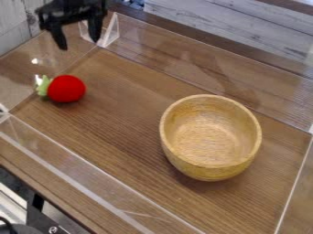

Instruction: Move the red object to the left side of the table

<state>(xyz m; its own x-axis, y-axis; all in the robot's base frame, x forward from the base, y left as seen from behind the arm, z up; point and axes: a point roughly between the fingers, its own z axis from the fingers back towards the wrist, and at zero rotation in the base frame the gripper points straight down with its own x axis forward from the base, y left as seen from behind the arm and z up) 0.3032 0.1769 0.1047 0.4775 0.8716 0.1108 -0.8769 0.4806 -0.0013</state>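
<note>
Now the red object lies below the hand (open, apart).

One red object lies on the table, well to the left of the wooden bowl. There is one wooden bowl, and nothing sits inside it. One gripper hangs up and to the left of the bowl, with two dark fingers spread apart. One table carries it all.
</note>
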